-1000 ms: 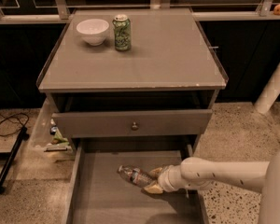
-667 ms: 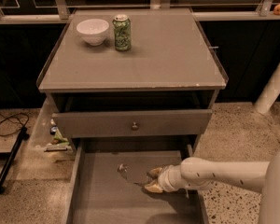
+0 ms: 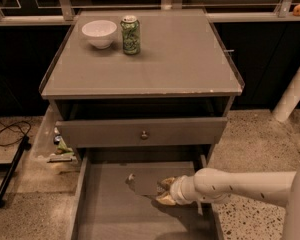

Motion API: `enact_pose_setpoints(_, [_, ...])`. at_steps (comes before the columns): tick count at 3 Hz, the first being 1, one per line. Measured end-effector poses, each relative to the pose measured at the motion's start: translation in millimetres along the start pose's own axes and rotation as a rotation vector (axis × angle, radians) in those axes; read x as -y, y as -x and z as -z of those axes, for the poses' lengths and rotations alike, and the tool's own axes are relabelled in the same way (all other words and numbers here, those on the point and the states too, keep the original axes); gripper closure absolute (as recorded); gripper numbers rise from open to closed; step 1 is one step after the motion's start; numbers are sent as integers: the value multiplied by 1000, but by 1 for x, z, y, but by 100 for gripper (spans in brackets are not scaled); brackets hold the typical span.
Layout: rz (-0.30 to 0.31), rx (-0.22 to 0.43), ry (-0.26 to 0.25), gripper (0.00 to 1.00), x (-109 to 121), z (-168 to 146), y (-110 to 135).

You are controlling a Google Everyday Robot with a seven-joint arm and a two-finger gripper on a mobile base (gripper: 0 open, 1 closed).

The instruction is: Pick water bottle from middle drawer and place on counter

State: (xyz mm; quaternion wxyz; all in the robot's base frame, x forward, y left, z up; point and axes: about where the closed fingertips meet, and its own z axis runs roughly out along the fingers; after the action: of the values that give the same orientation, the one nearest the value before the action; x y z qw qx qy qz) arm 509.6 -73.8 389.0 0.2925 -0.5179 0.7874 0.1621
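The water bottle [image 3: 141, 184] is in the open middle drawer [image 3: 107, 214], tilted with its white cap pointing up and to the left. My gripper [image 3: 165, 192] reaches into the drawer from the right on a white arm and is shut around the bottle's base end. The bottle's body looks dark and partly see-through against the drawer floor. The counter [image 3: 180, 59] is the grey cabinet top above, well apart from the gripper.
A white bowl [image 3: 99, 32] and a green drinks can [image 3: 130, 34] stand at the counter's back left. The upper drawer front with a knob [image 3: 144, 134] juts out above the open drawer. A white post [image 3: 294, 94] stands right; a black stand [image 3: 9, 171] lies left.
The bottle lay flat on the drawer floor beside the gripper; now the gripper grips it, and its capped end has tipped upward. The arm has hardly shifted.
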Motion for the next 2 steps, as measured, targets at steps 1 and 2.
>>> enact_pose_setpoints(1, [69,-25,-66,100,4,31,20])
enact_pose_setpoints(2, [122,-21,-130,100,25,84,49])
